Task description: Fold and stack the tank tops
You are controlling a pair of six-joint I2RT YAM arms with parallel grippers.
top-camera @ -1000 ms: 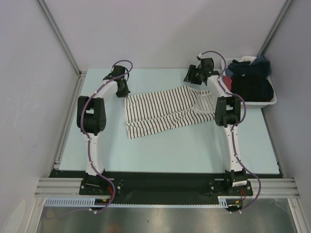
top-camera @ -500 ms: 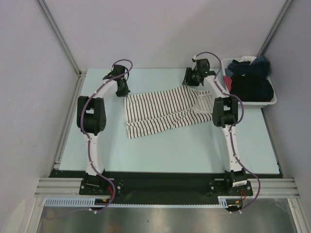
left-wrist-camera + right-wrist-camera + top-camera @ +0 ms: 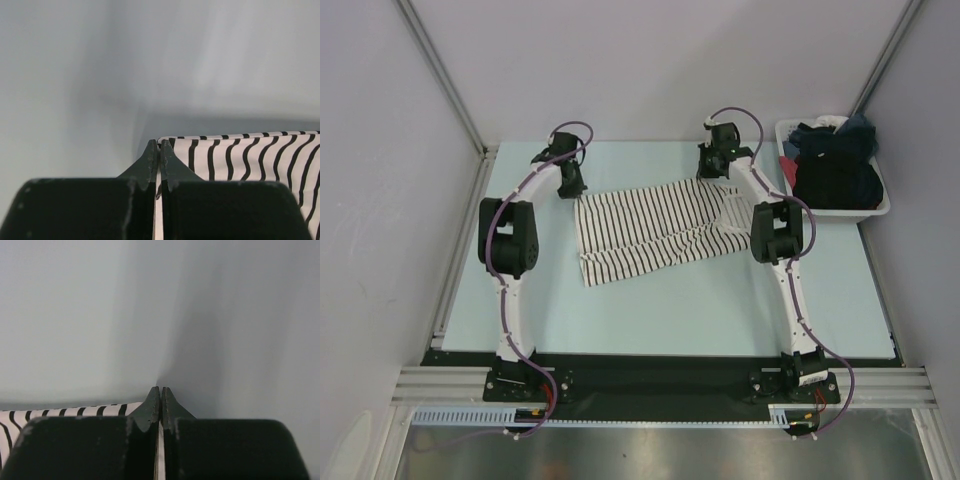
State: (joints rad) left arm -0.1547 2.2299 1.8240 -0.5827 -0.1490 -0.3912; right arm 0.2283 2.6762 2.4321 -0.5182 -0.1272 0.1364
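White sleeveless fabric top with thin black stripes [image 3: 655,230] lies spread flat on the pale blue worktop [image 3: 720,300], toward the far half, slightly slanted with its near-left corner closest to the arm bases. Left pincer [image 3: 570,186] is at the top's far-left corner. In the left wrist view it [image 3: 160,146] is clenched, with the striped edge [image 3: 240,160] nipped between the tips and a thin strip of cloth showing in the slit. Right pincer [image 3: 714,170] is at the far-right corner. In the right wrist view it [image 3: 160,391] is also clenched on the striped hem [image 3: 75,412], with fabric visible between the tips. The top's far edge runs between the two pincers. The right arm's forearm link crosses over the top's right end in the overhead view.

There is bare worktop all along the near side between the top and the arm bases, a narrower strip to the left, and a band beyond the far edge up to the back wall. White plastic bin [image 3: 840,212] sits at the far right, apart from the striped top and just beside the right arm. It holds a heap of dark clothes [image 3: 830,175]; single pieces can't be told apart.
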